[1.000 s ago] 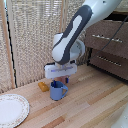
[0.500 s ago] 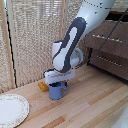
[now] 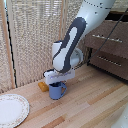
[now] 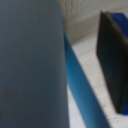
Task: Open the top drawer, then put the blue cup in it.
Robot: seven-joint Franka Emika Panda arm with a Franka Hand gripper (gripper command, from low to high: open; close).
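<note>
the blue cup (image 3: pixel 57 90) stands upright on the pale wooden surface (image 3: pixel 95 105), toward the exterior view's left of the middle, its loop handle turned to the exterior view's right. the arm (image 3: pixel 75 37) reaches down from the upper part of the exterior view, and its hand (image 3: pixel 57 80) sits right over the mug's mouth, the white hand body hiding the rim. whether the fingers are apart or pressed on the mug wall cannot be told from the exterior view. in the wrist view a broad blue curved face of the blue cup (image 4: pixel 77 80) fills much of the picture, with a dark finger pad (image 4: pixel 112 60) beside it and a strip of pale surface between the two; that pad is not touching the mug on the side seen, and the other finger cannot be made out.

just beside the mug, on the exterior view's left, lies a small orange thing (image 3: pixel 43 86), too blurred to name. a white plate with a patterned rim (image 3: pixel 11 109) lies flat near the lower left corner, well apart from the mug. the dark-brown dresser stands at the exterior view's right; its top drawer (image 3: pixel 107 41) is pulled open, the silver bar handle on its front, with a matching lower drawer (image 3: pixel 110 62) beneath. a reed blind (image 3: pixel 30 35) hangs behind.
</note>
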